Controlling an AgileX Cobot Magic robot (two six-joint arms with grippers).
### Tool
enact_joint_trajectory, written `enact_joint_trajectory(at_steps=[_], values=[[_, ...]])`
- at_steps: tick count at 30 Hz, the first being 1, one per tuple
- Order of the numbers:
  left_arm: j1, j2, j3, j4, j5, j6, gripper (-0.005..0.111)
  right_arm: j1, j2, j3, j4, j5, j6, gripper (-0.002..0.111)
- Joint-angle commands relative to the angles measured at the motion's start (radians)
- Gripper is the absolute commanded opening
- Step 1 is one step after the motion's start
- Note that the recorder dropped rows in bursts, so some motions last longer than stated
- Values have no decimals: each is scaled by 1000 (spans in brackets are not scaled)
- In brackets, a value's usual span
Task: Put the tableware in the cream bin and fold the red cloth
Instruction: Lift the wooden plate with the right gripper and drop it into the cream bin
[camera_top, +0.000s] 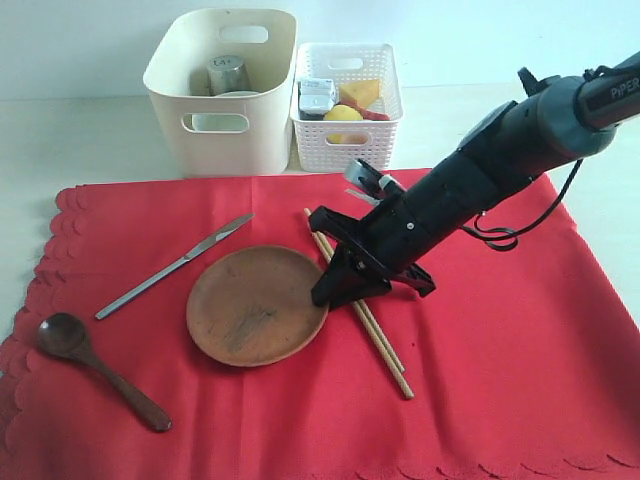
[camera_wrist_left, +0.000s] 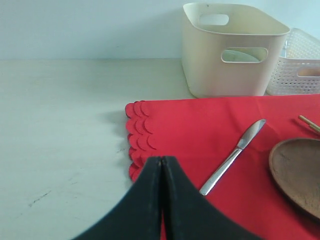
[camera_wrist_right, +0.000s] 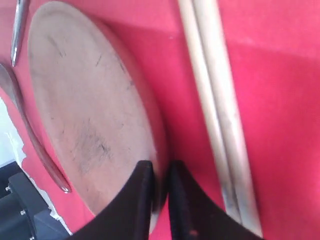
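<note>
Two chopsticks (camera_top: 385, 348) just beside the brown plate (camera_top: 255, 305), knife (camera_top: 175, 267) opposite.

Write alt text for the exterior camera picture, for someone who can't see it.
The right gripper pinches the rim of a round wooden plate on a red cloth, with chopsticks just beside it. A knife and wooden spoon lie further left; behind stand a cream bin holding a steel cup and a white basket of food.

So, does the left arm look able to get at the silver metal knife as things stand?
Probably yes: the silver metal knife lies bare on the scalloped red cloth just ahead of the shut left pincer, nothing between them.
</note>
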Motion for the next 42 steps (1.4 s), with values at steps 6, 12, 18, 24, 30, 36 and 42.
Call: enact_joint_trajectory(at_steps=[6,12,18,24,30,36,42], values=[[-6,-5,-3,3,-12,-4,1,1,-150,-53,19,36,-42,0],[-6,-5,-3,3,-12,-4,1,1,-199,-190,29,41,-27,0],[-6,-5,-3,3,-12,-4,1,1,-179,-392,20,-66,60,0],[-6,-5,-3,3,-12,-4,1,1,-41,-640,14,-303,162,0],[-6,-5,-3,3,-12,-4,1,1,146,-808,14,-412,195,0],[-6,-5,-3,3,-12,-4,1,-1,180,-812,-41,-402,195,8],[-6,-5,-3,3,-12,-4,1,-1,161,-812,-46,-356,195,36]])
